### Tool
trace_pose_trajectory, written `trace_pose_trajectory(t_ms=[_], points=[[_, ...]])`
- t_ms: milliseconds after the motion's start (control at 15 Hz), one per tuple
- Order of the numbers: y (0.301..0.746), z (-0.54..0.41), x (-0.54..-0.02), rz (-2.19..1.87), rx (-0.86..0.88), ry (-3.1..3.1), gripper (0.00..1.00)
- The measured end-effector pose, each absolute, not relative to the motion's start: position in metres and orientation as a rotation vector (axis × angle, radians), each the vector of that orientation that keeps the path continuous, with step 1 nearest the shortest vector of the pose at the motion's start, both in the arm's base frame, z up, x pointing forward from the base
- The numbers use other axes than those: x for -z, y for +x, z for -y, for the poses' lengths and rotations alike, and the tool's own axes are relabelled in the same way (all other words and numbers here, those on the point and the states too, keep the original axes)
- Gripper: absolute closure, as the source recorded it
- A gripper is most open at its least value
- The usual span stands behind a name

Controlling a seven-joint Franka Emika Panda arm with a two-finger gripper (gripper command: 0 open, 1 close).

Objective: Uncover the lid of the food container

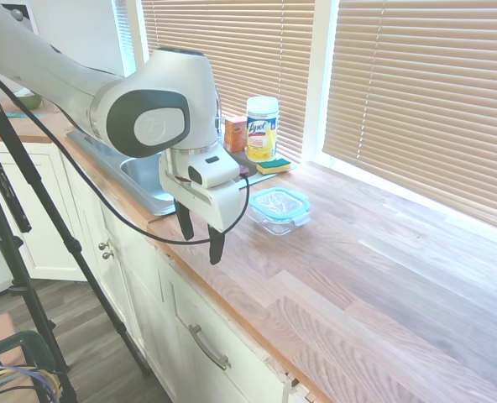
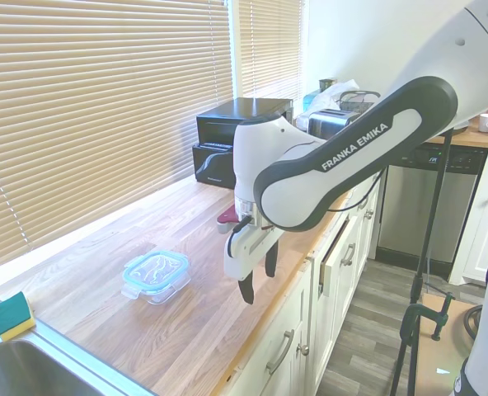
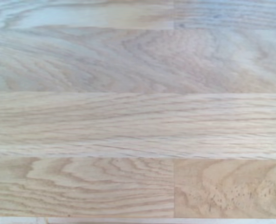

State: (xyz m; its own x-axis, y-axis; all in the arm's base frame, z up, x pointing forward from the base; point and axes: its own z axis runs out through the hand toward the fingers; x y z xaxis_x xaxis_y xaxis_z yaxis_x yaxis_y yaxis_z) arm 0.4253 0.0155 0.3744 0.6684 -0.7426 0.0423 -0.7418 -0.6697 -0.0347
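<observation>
I see the gripper hanging empty above the desk's front edge, its fingers parted wide. The lid sits closed on the food container, mid-desk, near the sink-side end.

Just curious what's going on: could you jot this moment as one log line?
gripper: open, empty, above countertop | lid: on food container | contact: none

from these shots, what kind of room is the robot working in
Most likely a home kitchen: a wooden countertop over white cabinets, a steel sink with a sponge beside it, and a toaster further along the counter.
</observation>
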Motion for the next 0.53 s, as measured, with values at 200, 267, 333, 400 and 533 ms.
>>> trace_pose_trajectory(t_ms=[200, 267, 333, 400, 533], points=[[0.427, -0.016, -0.375, -1.26, 0.079, -2.85, 0.0], [0.432, -0.017, -0.379, -1.258, 0.091, -2.847, 0.0], [0.439, -0.02, -0.386, -1.252, 0.11, -2.842, 0.0], [0.448, -0.024, -0.394, -1.246, 0.128, -2.84, 0.0], [0.472, -0.041, -0.416, -1.218, 0.17, -2.854, 0.0]])
